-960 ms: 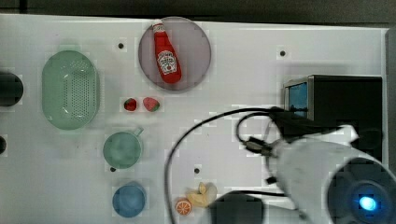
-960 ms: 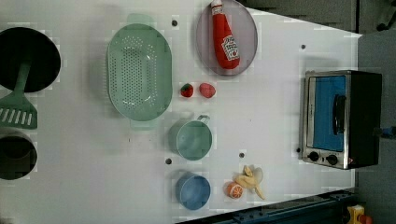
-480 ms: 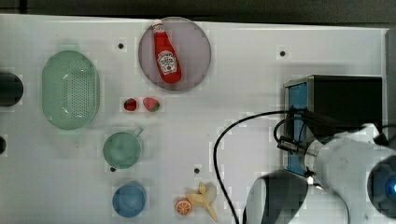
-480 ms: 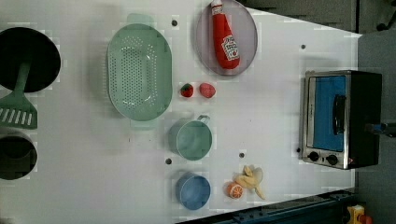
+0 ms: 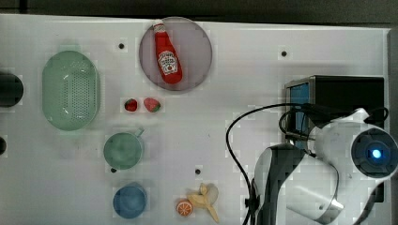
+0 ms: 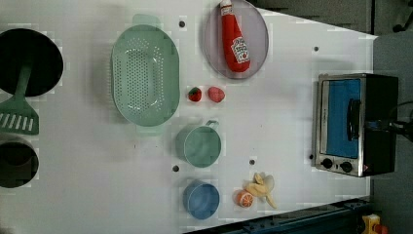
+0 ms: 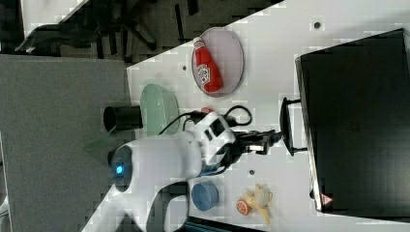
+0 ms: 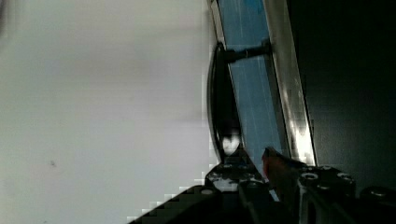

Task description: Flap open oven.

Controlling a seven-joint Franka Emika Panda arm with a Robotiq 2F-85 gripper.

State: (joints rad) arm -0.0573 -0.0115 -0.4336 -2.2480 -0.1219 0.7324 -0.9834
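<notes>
- Comparing with a second ago, you have brought the arm a short way across the top view onto the oven [image 5: 345, 96] front — the approach looks finished, the pull not yet begun.
- Gripper [image 7: 270, 137]: jaws narrow; whether they clasp the handle [image 8: 219, 100] I cannot tell.
- Oven: black box, blue glass door shut, at the left view's right edge.

Two strawberries [image 6: 195, 94], one oven [image 6: 355, 124]
</notes>
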